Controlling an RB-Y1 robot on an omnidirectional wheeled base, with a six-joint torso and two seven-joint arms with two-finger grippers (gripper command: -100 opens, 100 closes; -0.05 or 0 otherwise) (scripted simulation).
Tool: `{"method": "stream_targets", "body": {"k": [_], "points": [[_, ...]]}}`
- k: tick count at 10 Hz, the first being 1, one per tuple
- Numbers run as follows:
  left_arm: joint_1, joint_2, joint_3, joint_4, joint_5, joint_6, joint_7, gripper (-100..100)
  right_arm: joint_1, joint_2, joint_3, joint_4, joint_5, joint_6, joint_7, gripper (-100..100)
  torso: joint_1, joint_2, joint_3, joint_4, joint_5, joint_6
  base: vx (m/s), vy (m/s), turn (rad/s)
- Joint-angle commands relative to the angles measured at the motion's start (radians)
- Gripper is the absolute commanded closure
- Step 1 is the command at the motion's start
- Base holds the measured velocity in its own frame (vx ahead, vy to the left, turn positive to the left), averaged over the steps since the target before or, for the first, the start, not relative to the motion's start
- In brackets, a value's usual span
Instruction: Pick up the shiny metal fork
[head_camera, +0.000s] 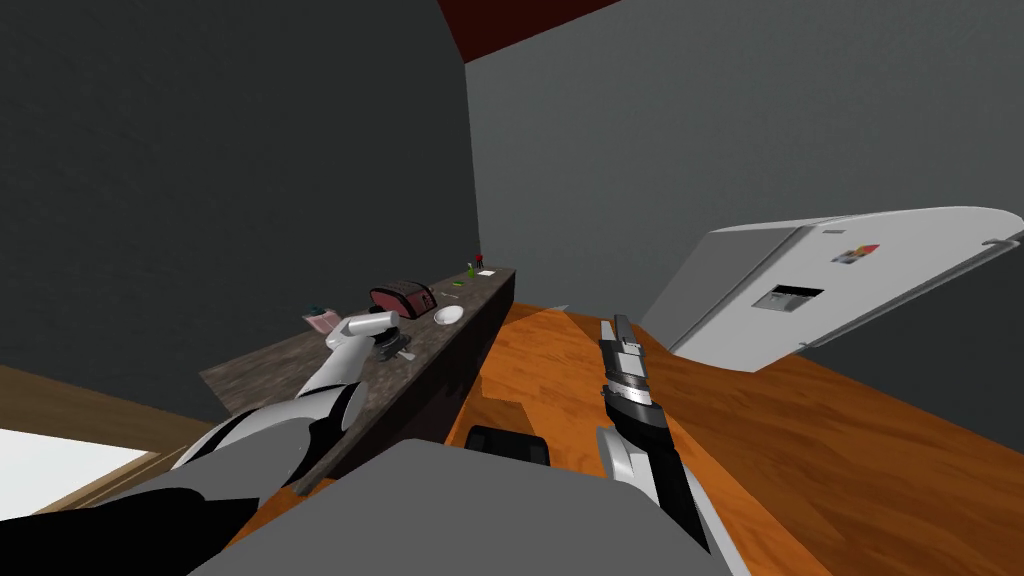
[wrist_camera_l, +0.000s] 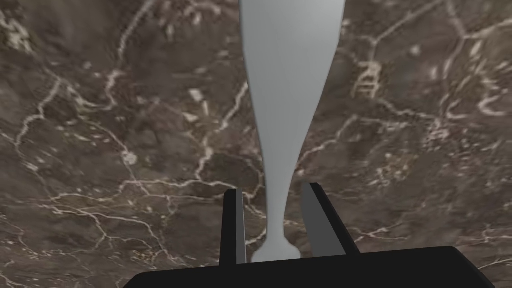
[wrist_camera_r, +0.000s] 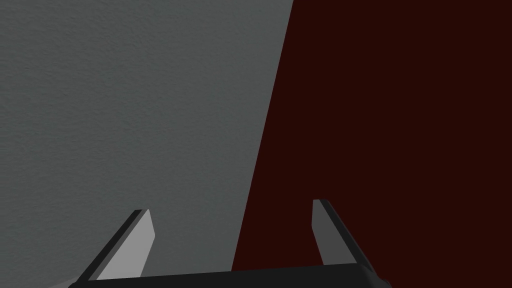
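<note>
L hand (wrist_camera_l: 272, 192) narrow, partly open either side of the grey fork's narrow neck; fork lies flat on dark marble table (wrist_camera_l: 125, 150), left side. R hand (wrist_camera_r: 231, 215) wide, over floor.

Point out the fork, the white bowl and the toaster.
fork (wrist_camera_l: 287, 100): left wrist view, on its broad handle.
white bowl (head_camera: 448, 316): head view, on its middle.
toaster (head_camera: 403, 298): head view, on its dark red side.

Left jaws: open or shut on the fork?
Open: the left gripper has its jaws partly open either side of the fork's narrow neck, over the counter.
</note>
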Motion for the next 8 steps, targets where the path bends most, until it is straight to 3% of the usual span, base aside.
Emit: {"method": "stream_targets", "body": {"k": [1,2,3,4,5,6,7,8], "points": [[0.005,-0.008,-0.029,-0.017,0.002,0.006,0.015,100,0.0,0.0,0.0,0.0,0.0,0.0,0.0,0,0.0,0.0,0.0,0.0,0.0,0.0,-0.006,0.02,-0.002],[0.003,-0.022,-0.068,-0.06,0.029,0.028,0.061,100,0.0,0.0,0.0,0.0,0.0,0.0,0.0,0,-0.002,-0.001,-0.001,-0.001,0.0,0.001,-0.014,0.044,0.118],[0.003,-0.022,-0.097,-0.06,0.029,0.028,0.067,100,0.0,0.0,0.0,0.0,0.0,0.0,0.0,0,-0.001,-0.001,-0.001,0.0,-0.001,0.0,-0.015,0.045,0.06],[0.0,-0.036,-0.127,-0.096,0.055,0.049,0.104,100,0.0,0.0,0.0,0.0,0.0,0.0,0.0,0,-0.001,-0.001,-0.001,-0.001,-0.001,0.001,-0.024,0.054,0.109],[0.0,-0.036,-0.156,-0.103,0.055,0.049,0.118,100,0.0,0.0,0.0,0.0,0.0,0.0,0.0,0,-0.001,0.0,0.0,0.0,-0.001,0.001,-0.024,0.051,0.062],[0.0,-0.036,-0.167,-0.103,0.055,0.049,0.118,100,0.0,0.0,0.0,0.0,0.0,0.0,0.0,0,-0.002,0.0,0.0,-0.001,-0.001,0.001,-0.01,0.024,-0.012],[-0.002,-0.037,-0.157,-0.107,0.054,0.056,0.119,100,0.0,0.0,0.0,0.0,0.0,0.0,0.0,0,-0.003,-0.001,-0.001,-0.001,-0.001,0.001,-0.003,0.006,-0.006],[-0.002,-0.037,-0.159,-0.106,0.054,0.055,0.12,0,0.0,0.0,0.0,0.0,0.0,0.0,0.0,0,-0.004,-0.002,-0.001,-0.001,-0.002,0.001,0.0,0.0,0.0]]}}
